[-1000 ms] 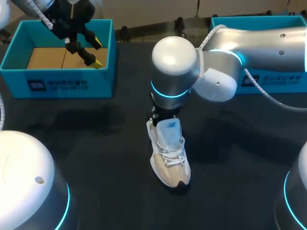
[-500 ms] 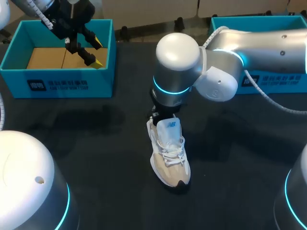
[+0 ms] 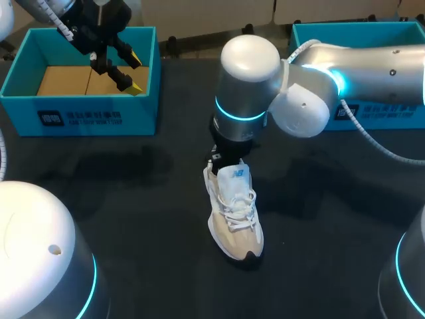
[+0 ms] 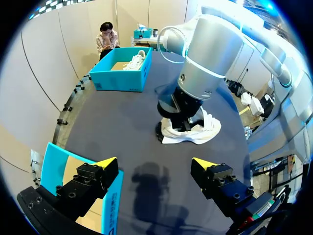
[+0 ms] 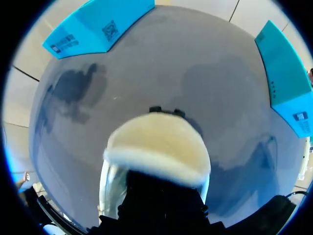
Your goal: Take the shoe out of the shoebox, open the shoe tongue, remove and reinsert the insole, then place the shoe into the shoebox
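- At mid-table the shoe (image 3: 234,212) stands on its sole, long axis near-to-far, toe toward the robot, heel at the right gripper (image 3: 222,158).
- Right gripper's state: shut, at the shoe's heel collar; whether it grips the collar, cannot tell.
- Left gripper (image 3: 135,72) spread wide over the box (image 3: 80,113).

Shoe (image 3: 234,216) — cloth upper; table (image 3: 133,219) matt; right arm (image 3: 249,66) — glossy.

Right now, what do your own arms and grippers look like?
The right arm is smooth silver-white, built of fat rounded segments, with a glowing cyan ring at a joint and a ribbed white cable running along it. The left gripper is black and blocky, with visible screws; its two fingers end in bright yellow tips.
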`<move>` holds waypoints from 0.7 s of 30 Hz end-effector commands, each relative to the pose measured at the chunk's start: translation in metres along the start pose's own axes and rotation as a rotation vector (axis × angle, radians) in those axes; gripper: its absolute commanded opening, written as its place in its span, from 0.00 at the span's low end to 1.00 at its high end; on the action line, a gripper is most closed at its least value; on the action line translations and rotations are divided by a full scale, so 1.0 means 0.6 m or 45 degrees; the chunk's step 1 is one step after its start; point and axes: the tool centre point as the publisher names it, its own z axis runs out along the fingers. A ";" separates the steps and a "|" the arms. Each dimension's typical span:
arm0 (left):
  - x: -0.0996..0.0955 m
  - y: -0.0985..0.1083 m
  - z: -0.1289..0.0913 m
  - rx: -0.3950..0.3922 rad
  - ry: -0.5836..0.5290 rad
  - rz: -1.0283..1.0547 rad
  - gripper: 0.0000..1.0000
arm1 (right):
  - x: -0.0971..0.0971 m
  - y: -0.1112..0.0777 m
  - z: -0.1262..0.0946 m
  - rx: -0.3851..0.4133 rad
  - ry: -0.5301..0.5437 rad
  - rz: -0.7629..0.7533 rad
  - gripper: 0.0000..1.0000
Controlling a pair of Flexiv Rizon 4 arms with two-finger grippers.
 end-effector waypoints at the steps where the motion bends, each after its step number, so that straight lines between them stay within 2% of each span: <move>1: 0.000 -0.001 0.000 -0.006 0.000 -0.001 1.00 | -0.008 -0.010 -0.030 0.042 0.018 0.005 0.00; 7: 0.000 -0.001 0.000 -0.006 0.000 -0.001 1.00 | -0.006 -0.013 -0.055 0.143 0.071 0.012 0.00; 12: 0.000 -0.001 0.000 -0.006 0.000 -0.001 1.00 | 0.000 -0.015 -0.062 0.329 0.173 0.006 0.00; 18: 0.000 -0.001 0.000 -0.006 0.000 -0.001 1.00 | 0.003 -0.028 -0.068 0.385 0.206 0.023 0.00; 21: 0.000 -0.001 0.000 -0.006 0.000 -0.001 1.00 | 0.005 -0.036 -0.069 0.455 0.191 0.023 0.00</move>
